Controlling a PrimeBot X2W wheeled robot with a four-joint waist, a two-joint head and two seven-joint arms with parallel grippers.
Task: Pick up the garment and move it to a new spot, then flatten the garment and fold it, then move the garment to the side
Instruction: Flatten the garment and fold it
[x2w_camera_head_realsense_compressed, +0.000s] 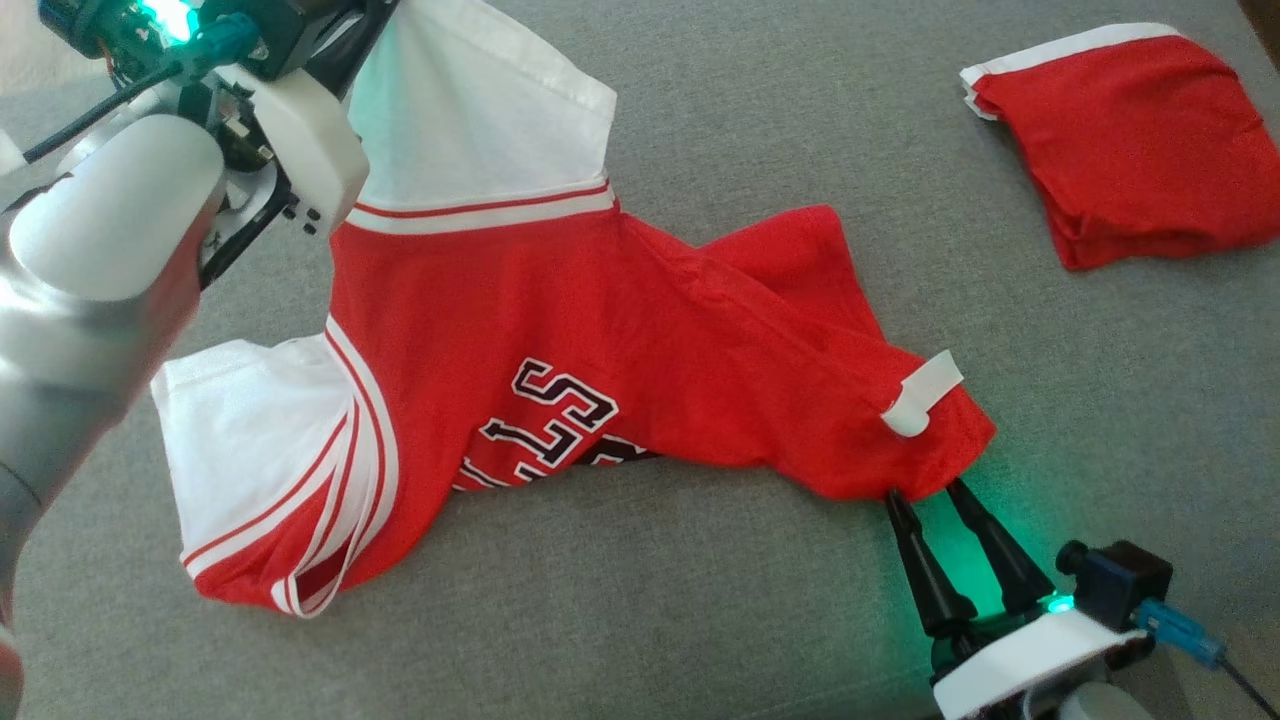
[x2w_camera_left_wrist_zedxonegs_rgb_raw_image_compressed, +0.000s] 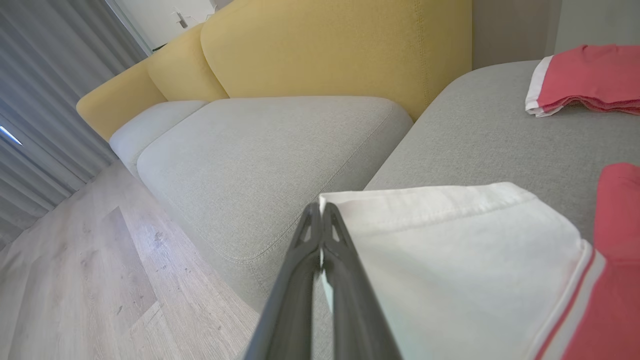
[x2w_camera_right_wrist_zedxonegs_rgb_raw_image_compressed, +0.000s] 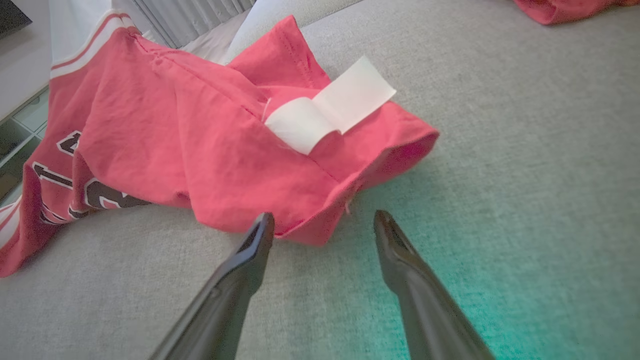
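Garment (x2w_camera_head_realsense_compressed: 600, 330), a red jersey with white sleeves, lies twisted and creased on the grey sofa seat (x2w_camera_head_realsense_compressed: 700, 620); I judge the flattening under way, with folding and the move aside not yet done. My left gripper (x2w_camera_left_wrist_zedxonegs_rgb_raw_image_compressed: 320, 212) is clamped on the edge of one white sleeve (x2w_camera_left_wrist_zedxonegs_rgb_raw_image_compressed: 450, 250), holding it raised. My right gripper (x2w_camera_right_wrist_zedxonegs_rgb_raw_image_compressed: 324, 222) stands wide and empty, tips just at the red hem (x2w_camera_right_wrist_zedxonegs_rgb_raw_image_compressed: 380, 160).

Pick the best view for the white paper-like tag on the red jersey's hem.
Right wrist view: the white rectangular tag sits close, curled over on the red jersey just beyond the open right hand. Head view gives the tag small, near the hem corner. Left wrist view faces the white sleeve instead.
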